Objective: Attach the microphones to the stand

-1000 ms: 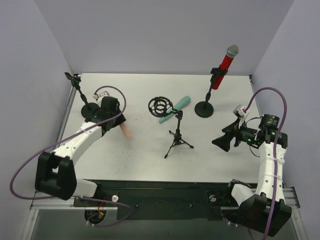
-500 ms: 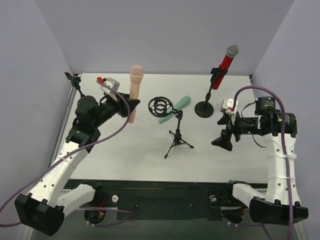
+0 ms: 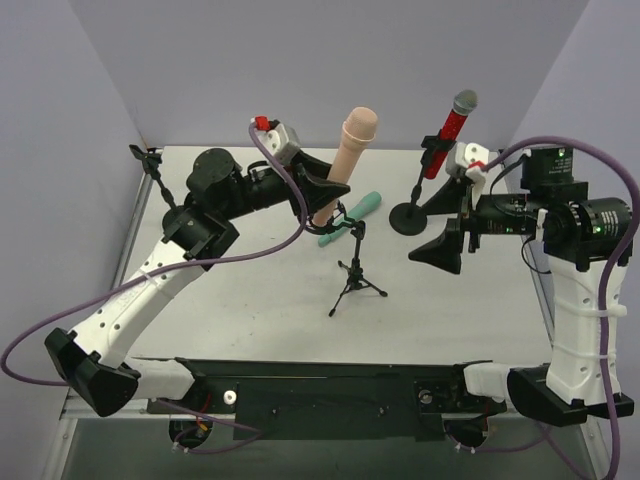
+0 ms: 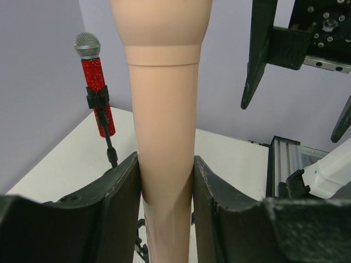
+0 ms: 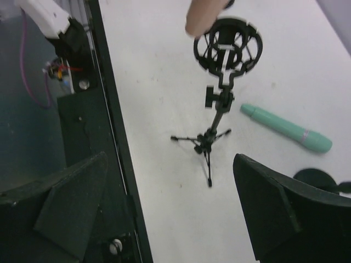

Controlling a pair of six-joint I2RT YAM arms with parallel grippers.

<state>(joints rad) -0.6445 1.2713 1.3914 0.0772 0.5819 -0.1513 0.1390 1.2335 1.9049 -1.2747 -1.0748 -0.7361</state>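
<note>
One peach-pink microphone (image 3: 345, 160) is standing upright, clamped in the left gripper (image 4: 165, 170) with its tail hanging below, close to the ring mount (image 5: 227, 46), presumably for handover to the right gripper, while the right gripper (image 5: 170, 161) is hovering wide open to the right of the tripod (image 5: 208, 139), probably to take the microphone.

Peach-pink microphone (image 4: 164, 137) was plain matte, unpatterned. Red microphone (image 3: 450, 128) had glittery red body, silver mesh head. Mint-green microphone (image 5: 285, 129) was pale mint, with thin lighter ring near one end. Tripod stand (image 3: 355, 270) and round-base stand (image 3: 410, 215) were black. Table (image 3: 250, 300) was white, walls (image 3: 300, 70) pale lavender-grey. Left arm (image 3: 130, 305) and right arm (image 3: 575, 320) had white links, black joints. Cables (image 3: 240, 258) were purple. Left gripper (image 4: 164, 181) and right gripper (image 5: 175, 203) were black.
</note>
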